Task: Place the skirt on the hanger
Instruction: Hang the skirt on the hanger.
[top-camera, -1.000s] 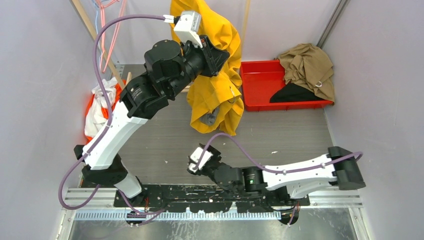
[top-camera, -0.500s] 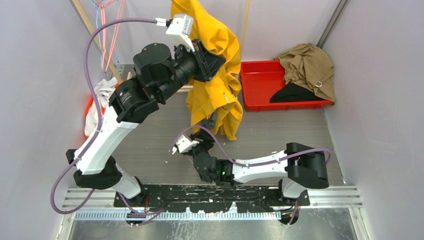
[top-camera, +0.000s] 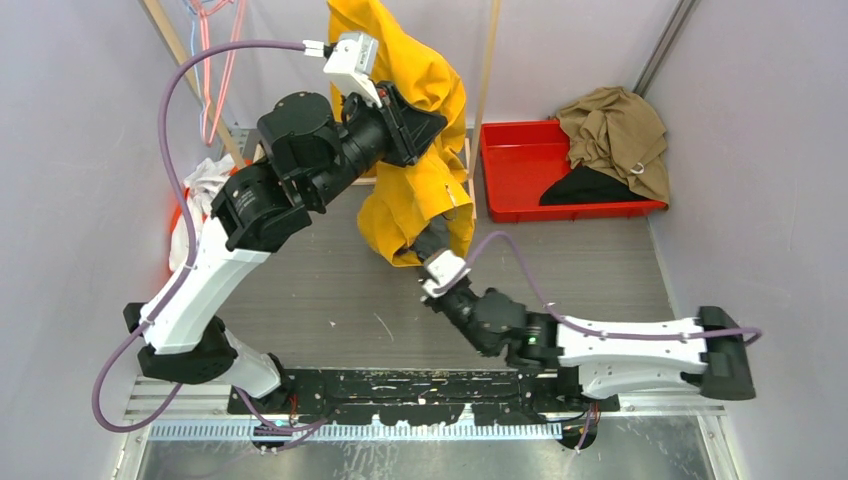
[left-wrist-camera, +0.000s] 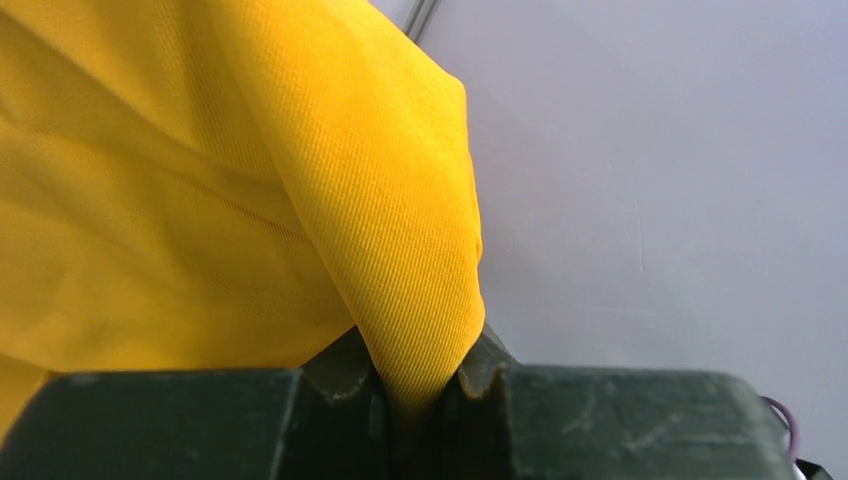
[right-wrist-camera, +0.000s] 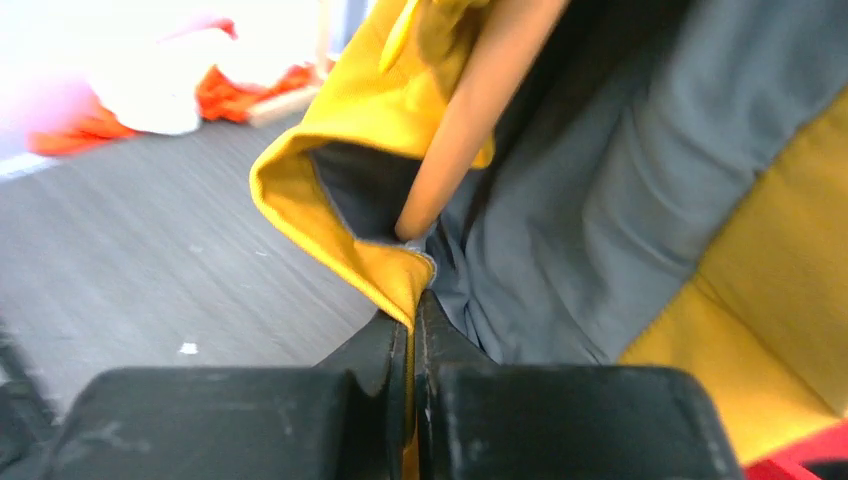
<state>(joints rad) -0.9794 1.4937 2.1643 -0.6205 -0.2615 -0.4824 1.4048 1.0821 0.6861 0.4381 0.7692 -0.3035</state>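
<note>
Skirt (top-camera: 408, 205), yellow, soft and limp, grey-lined, hangs over the far middle of the table (top-camera: 320, 290). My left gripper (left-wrist-camera: 420, 385) clamps a high fold; my right gripper (right-wrist-camera: 412, 335) pinches the low hem. Light cloth, I judge; doubled edges should hold best.

Open table (top-camera: 320, 290) left of hanging skirt (top-camera: 420, 190)

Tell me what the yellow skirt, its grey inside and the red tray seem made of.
The skirt looks like matte yellow cloth, perhaps fine twill or knit: close ribbing shows in the left wrist view. Its lining looks like thin, smooth grey fabric, folding softly. The red tray looks like rigid moulded plastic, with straight crisp walls.
</note>
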